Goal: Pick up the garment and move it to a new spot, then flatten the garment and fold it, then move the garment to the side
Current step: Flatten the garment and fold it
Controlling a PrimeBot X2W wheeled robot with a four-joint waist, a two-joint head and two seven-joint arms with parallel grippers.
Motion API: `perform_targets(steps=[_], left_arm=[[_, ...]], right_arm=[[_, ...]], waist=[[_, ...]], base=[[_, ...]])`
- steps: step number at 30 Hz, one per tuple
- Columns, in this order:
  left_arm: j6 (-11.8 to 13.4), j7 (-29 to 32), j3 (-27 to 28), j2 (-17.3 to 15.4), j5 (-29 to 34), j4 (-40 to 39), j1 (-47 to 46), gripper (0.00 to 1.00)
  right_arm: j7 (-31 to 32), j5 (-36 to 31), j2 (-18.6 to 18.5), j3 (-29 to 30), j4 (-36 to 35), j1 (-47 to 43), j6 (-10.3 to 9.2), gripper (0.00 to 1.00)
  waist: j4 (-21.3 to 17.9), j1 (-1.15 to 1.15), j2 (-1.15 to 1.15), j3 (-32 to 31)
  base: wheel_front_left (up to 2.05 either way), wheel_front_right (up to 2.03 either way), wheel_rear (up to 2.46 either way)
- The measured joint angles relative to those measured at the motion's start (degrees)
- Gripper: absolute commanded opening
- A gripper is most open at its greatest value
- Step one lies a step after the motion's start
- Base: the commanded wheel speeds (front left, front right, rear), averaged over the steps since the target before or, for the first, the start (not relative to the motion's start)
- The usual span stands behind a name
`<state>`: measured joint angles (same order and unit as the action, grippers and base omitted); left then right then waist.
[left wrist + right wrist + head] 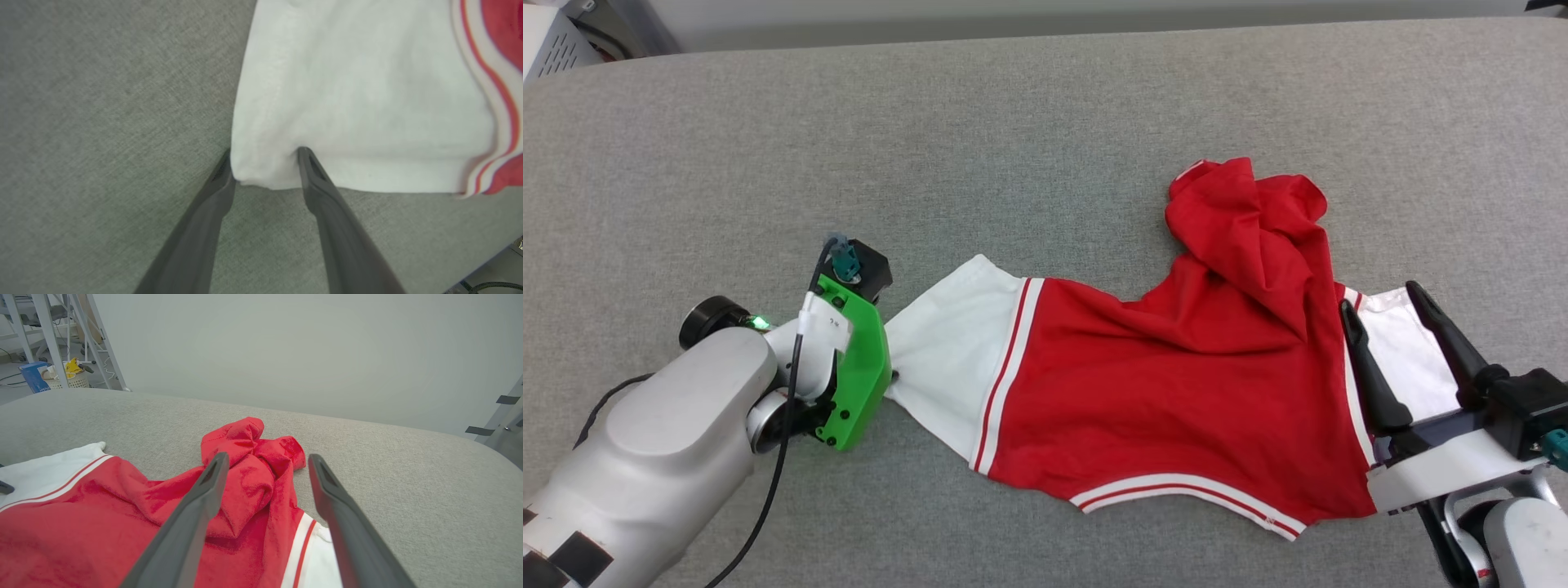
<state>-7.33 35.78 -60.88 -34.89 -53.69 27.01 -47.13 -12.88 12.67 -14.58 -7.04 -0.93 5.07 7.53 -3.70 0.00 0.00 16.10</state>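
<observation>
Sitting low nr the front-left of the grey fabric-topped table (1045,98), the L gripper (265,152) has its fingers (327,204) spread, not clamped. They straddle the outer corner of the left-side white sleeve (347,102) of the garment (1160,384). One tip is at the sleeve's edge and the other presses into the cloth, w/ a small bunch of white fabric btwn them. A green mount (862,367) on that wrist covers the tips in head view.

The R gripper (1379,296), nr the front-right edge, is wide open and holds nothing. Its fingers are over the right-side white sleeve (1409,359); can't tell if they touch it.

The garment lies on the front half of the table, from left of centre across to the right. Its red body is mostly flat w/ some wrinkles. The striped trim (1176,486) runs along the side nearest the front edge, and a red-white stripe borders each sleeve.

Farther back, right of centre, the red cloth is flipped over onto itself in a crumpled heap (1250,229). In R wrist view the heap shows btwn the two dark fingers.

Past the far edge stands a pale wall (286,343). At the far left are a metal frame (53,335), a white basket (69,380) w/ sth yellow in it, and a blue box (34,375).
</observation>
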Motion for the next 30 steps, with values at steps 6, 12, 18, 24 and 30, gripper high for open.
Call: perform_targets(steps=[6,12,18,24,30], left_arm=[[0.0,-7.6,-1.8,-1.5,0.0,-0.3,0.0,0.0],[0.1,-15.3,-0.7,-4.4,0.3,-4.0,1.4,0.0],[2.2,-19.2,0.3,-6.5,0.3,-9.1,4.5,0.0],[4.3,-20.2,0.5,-8.2,0.8,-13.5,5.5,0.0],[5.1,-20.4,0.4,-8.3,1.4,-16.1,5.9,0.0]], right_arm=[[1.0,-0.3,-4.4,1.5,-1.5,2.1,0.0,1.0],[12.5,5.6,-14.7,3.0,-3.5,4.2,0.0,1.0],[34.9,19.2,-26.5,-1.6,-4.3,4.6,0.0,1.0],[53.7,29.2,-34.0,-3.9,-2.8,4.9,0.0,1.0],[62.1,31.5,-35.0,-6.6,2.8,6.3,0.0,1.0]], waist=[[0.1,0.0,0.0,-1.4],[0.8,0.0,0.0,-3.2],[2.0,0.0,0.0,-4.7],[3.3,0.0,0.0,-4.9],[4.3,0.0,0.0,-4.0]], base=[[0.0,0.0,0.0],[0.0,0.0,0.0],[0.0,0.0,0.0],[0.0,0.0,0.0],[0.0,0.0,0.0]])
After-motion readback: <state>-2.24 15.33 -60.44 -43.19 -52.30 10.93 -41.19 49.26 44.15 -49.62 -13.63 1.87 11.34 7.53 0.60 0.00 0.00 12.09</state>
